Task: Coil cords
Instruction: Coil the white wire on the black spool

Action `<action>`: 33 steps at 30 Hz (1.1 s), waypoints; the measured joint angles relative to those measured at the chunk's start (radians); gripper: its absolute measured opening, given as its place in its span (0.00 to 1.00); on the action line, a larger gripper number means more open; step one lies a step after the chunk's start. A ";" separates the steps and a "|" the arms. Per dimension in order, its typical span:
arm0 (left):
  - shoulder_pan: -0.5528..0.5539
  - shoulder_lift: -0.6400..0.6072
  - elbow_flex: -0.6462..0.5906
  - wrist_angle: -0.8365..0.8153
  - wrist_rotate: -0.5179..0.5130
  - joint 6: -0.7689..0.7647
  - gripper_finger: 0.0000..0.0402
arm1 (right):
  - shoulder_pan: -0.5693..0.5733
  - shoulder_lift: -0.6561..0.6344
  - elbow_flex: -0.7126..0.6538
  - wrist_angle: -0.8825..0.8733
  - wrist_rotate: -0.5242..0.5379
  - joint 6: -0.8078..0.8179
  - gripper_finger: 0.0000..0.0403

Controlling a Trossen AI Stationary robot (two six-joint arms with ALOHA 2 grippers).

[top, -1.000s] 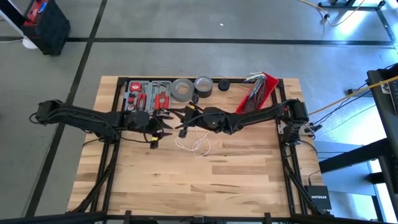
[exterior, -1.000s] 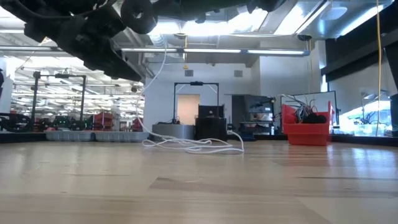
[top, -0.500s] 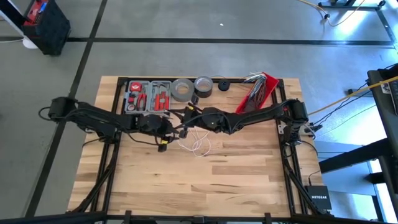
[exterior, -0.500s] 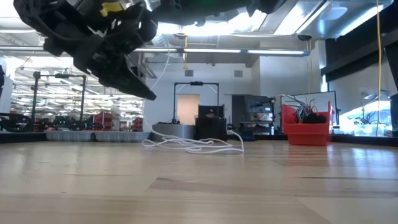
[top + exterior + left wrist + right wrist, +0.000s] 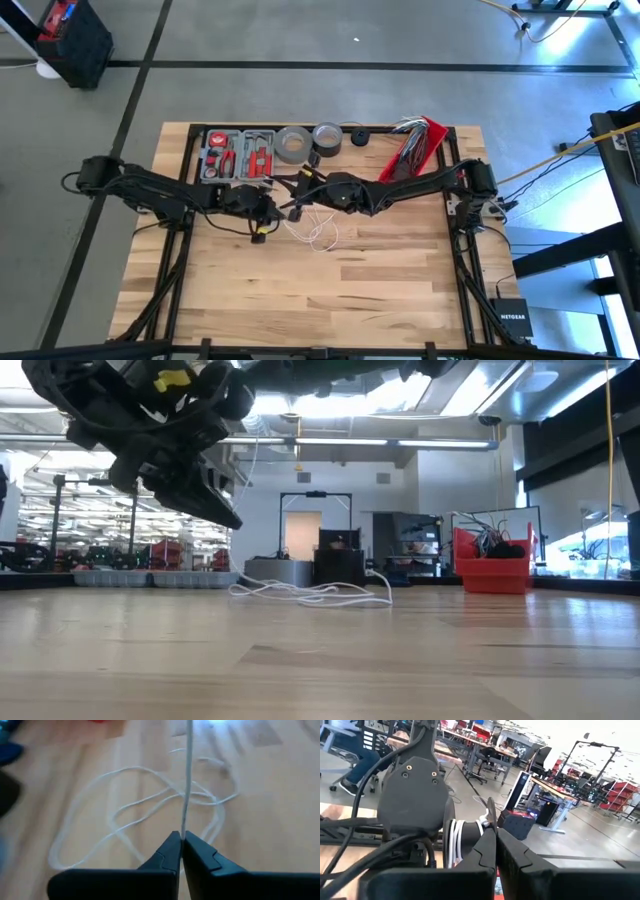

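Beside table [image 5: 300,300], NETGEAR box [image 5: 511,321], left gripper [image 5: 181,851] pinching cord [image 5: 187,780]

Grey concrete floor [image 5: 330,90] around table, crossed by dark tape lines [image 5: 300,66] — one running across beyond table, another slanting along left side. Yellow cable [image 5: 560,150] trailing over floor at right. Low view: large open hall, ceiling strip lights [image 5: 350,442] — bright, pale back wall with doorway [image 5: 303,532]. Right wrist view: rows of desks [image 5: 470,742], office chairs, metal stands [image 5: 590,750], red bins [image 5: 620,790] far off.
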 joint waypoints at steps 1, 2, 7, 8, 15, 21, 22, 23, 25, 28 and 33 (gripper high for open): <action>0.000 -0.017 0.000 -0.018 -0.034 0.002 0.02 | 0.005 -0.010 0.000 -0.013 0.007 -0.002 0.01; 0.000 -0.037 0.000 -0.042 -0.070 0.006 0.03 | 0.012 -0.017 0.000 -0.015 0.012 -0.006 0.01; 0.000 -0.168 0.000 -0.154 -0.193 0.028 0.01 | 0.062 -0.062 0.001 -0.048 0.032 -0.050 0.01; 0.000 -0.198 0.000 -0.178 -0.206 0.028 0.01 | 0.071 -0.068 0.001 -0.053 0.034 -0.058 0.01; 0.000 -0.404 0.000 -0.336 -0.306 0.018 0.01 | 0.119 -0.117 0.001 -0.155 0.034 -0.076 0.01; -0.003 -0.566 0.000 -0.367 -0.306 0.012 0.01 | 0.101 -0.119 0.001 -0.294 0.044 -0.077 0.01; -0.005 -0.589 0.000 -0.373 -0.306 0.011 0.01 | 0.093 -0.119 0.001 -0.326 0.050 -0.071 0.01; -0.008 -0.614 0.000 -0.384 -0.306 0.008 0.01 | 0.086 -0.119 0.001 -0.358 0.050 -0.059 0.01; -0.012 -0.659 0.000 -0.407 -0.304 -0.001 0.01 | 0.074 -0.119 0.001 -0.408 0.050 -0.029 0.01; -0.013 -0.715 0.000 -0.407 -0.292 -0.015 0.01 | 0.061 -0.115 0.001 -0.450 0.065 -0.007 0.01; -0.012 -0.767 0.000 -0.363 -0.156 -0.053 0.01 | 0.042 -0.079 0.001 -0.464 0.128 0.000 0.01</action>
